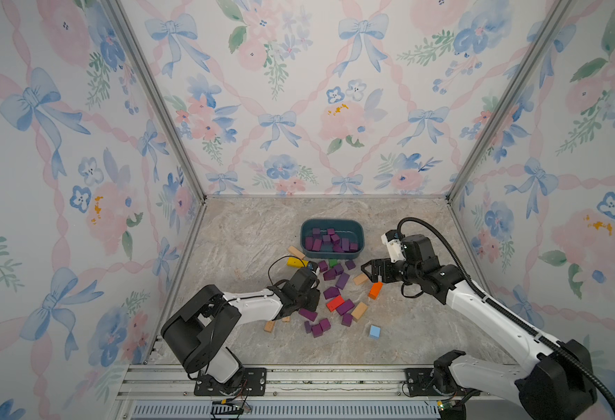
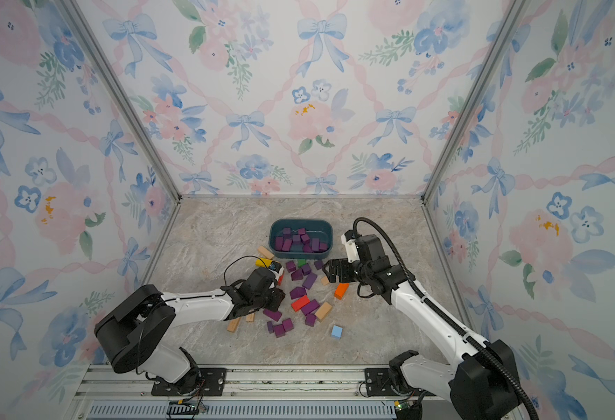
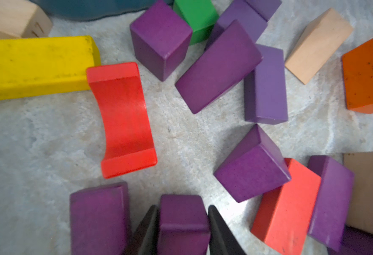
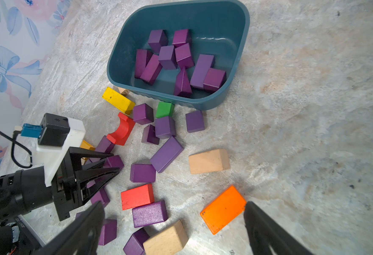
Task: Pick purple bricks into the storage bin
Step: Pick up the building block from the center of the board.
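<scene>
Jaws of the left gripper (image 3: 183,208) pinch a purple brick (image 3: 183,229) across its narrow width, one finger flat on each side, and a second purple brick (image 3: 99,218) lies just beside one finger. The storage bin (image 4: 123,55), with several purple bricks inside, sits beyond the scatter, past the red arch (image 3: 123,119) and yellow bar (image 3: 35,66) — a lift clear of these likely comes first. The right gripper (image 1: 367,271) hangs wide open over the orange block (image 4: 223,209), nearer the bin.
</scene>
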Available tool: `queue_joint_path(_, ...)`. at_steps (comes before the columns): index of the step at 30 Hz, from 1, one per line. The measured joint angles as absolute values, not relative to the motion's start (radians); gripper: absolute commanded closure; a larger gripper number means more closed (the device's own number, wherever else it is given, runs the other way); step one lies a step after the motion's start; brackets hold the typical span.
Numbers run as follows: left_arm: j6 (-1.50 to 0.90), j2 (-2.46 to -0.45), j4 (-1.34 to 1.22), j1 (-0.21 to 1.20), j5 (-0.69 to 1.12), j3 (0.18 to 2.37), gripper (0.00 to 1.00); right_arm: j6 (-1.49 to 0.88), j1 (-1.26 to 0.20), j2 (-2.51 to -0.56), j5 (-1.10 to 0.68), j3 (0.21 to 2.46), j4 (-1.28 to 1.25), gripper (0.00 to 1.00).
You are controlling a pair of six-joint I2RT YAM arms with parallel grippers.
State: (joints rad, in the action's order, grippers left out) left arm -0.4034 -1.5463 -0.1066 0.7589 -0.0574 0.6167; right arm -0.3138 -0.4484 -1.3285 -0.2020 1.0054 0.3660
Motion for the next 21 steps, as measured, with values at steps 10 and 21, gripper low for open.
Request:
queue_joint_path(10,-0.394,-1.547,-0.092,0.759,-0.064,0.628,0.72,-0.314,-0.446,-1.326,-0.202,1.005,0.367,0.03)
queue_joint_path(21,-0.340,-1.504,-0.028,0.759,-0.127,0.788,0.73,-0.314,-0.424,-1.311,-0.202,1.005,0.389,0.03)
